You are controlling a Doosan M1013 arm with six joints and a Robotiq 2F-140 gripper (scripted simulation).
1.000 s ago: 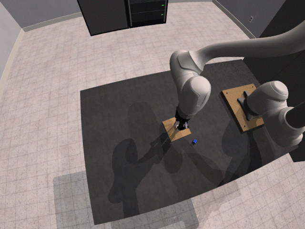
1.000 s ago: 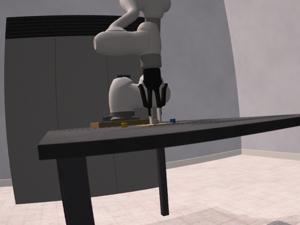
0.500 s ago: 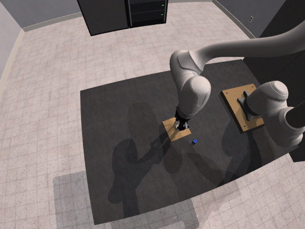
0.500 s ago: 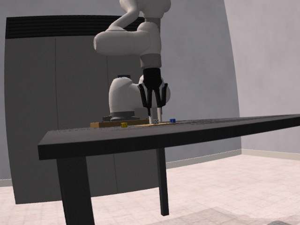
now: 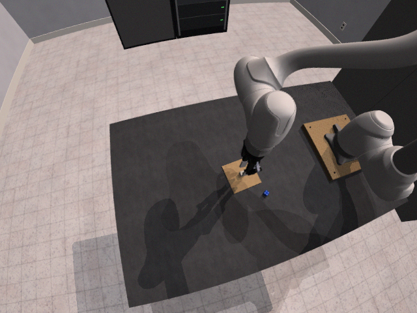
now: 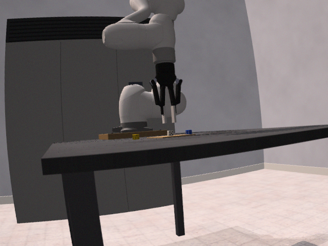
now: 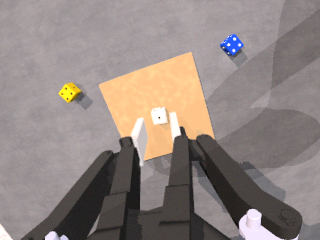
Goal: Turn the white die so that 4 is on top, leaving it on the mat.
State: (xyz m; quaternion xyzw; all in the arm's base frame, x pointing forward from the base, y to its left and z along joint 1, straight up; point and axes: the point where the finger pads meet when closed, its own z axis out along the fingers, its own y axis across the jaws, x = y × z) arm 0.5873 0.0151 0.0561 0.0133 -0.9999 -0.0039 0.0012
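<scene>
Hovering my gripper (image 6: 168, 120) above the white die (image 7: 159, 115), I am keeping its pale pads narrowly parted, gripping nothing. The cube is sitting on the tan square mat (image 7: 180, 80); its pips are too small to read.

I see my gripper (image 7: 158, 124) open above the white die (image 7: 159, 115) mid-frame on the mat (image 7: 127, 94); yellow die (image 7: 68, 92) left, blue die (image 7: 231, 44) upper right.
</scene>
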